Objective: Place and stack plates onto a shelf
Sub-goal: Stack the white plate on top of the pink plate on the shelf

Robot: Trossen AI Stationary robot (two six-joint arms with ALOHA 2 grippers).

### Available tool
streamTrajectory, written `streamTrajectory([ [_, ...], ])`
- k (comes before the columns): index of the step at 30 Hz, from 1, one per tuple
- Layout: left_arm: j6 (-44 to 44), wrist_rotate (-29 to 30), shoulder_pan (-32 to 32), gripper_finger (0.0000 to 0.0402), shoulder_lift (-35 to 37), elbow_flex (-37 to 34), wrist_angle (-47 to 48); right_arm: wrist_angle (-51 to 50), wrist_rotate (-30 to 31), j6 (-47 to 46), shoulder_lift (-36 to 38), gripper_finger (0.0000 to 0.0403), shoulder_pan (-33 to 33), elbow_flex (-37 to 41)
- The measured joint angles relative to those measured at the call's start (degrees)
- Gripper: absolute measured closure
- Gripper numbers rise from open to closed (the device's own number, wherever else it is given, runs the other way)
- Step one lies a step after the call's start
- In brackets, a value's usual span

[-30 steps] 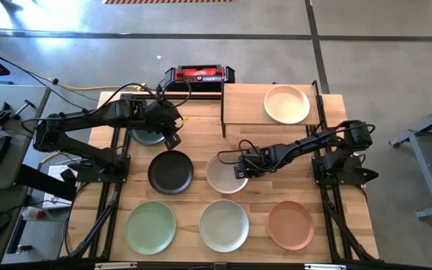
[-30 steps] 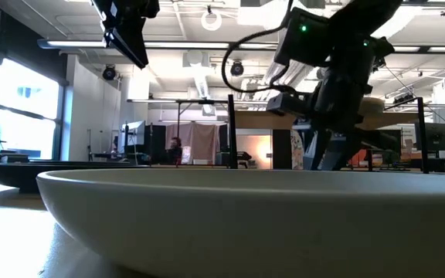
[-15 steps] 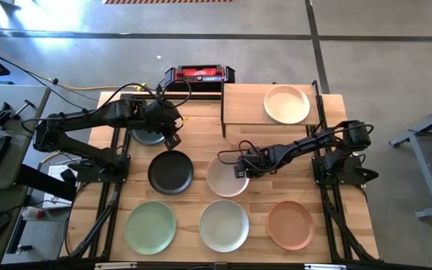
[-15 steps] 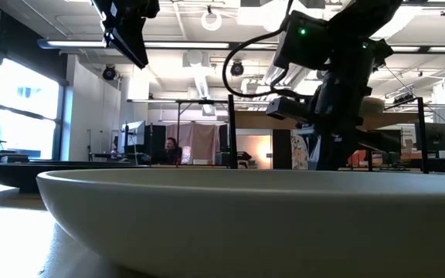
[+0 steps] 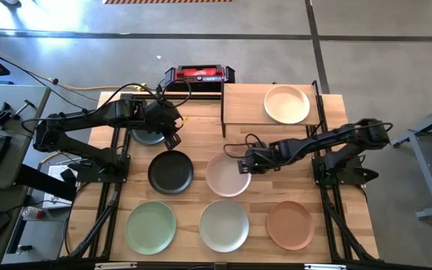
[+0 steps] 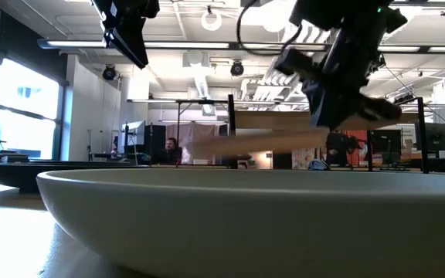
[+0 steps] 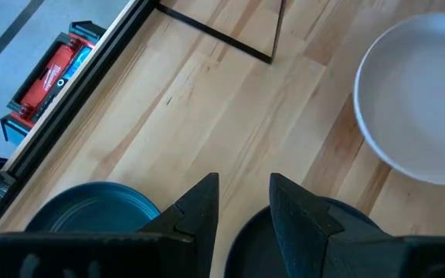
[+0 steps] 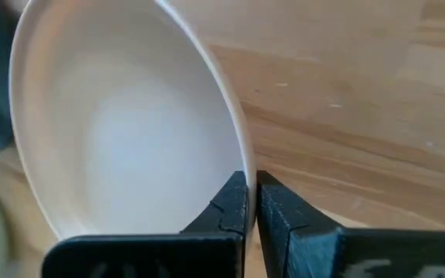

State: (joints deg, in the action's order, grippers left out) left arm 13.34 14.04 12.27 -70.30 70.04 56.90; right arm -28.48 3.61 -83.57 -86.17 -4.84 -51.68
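Right gripper I see clamped on the pale pink plate rim mid-frame, black plate to its left, off-white plate below, shelf with cream plate upper right, left gripper hovering, fingers apart, upper left.

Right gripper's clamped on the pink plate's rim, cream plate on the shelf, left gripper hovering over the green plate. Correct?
Not the last part. The high view shows the left gripper above the grey-blue plate and black plate, not the green one. The right gripper grips the pink plate; the cream plate is on the shelf.
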Motion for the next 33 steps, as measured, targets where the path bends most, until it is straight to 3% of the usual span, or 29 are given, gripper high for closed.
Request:
streamTrajectory([
  [8,0.0,0.0,0.0,0.0296,0.0,0.0,-0.1,-2.8,3.0,1.5,10.8,0.0402,0.0,0.0],
  [18,0.0,0.0,0.0,0.0296,0.0,0.0,-0.3,-8.8,13.9,4.9,26.5,0.0403,3.5,0.0],
  [24,0.0,0.0,0.0,0.0296,0.0,0.0,-0.3,-12.0,18.4,8.9,35.1,0.0403,8.6,0.0],
  [33,0.0,0.0,0.0,0.0296,0.0,0.0,-0.4,-17.5,17.7,13.9,44.9,0.0403,21.5,0.0],
])
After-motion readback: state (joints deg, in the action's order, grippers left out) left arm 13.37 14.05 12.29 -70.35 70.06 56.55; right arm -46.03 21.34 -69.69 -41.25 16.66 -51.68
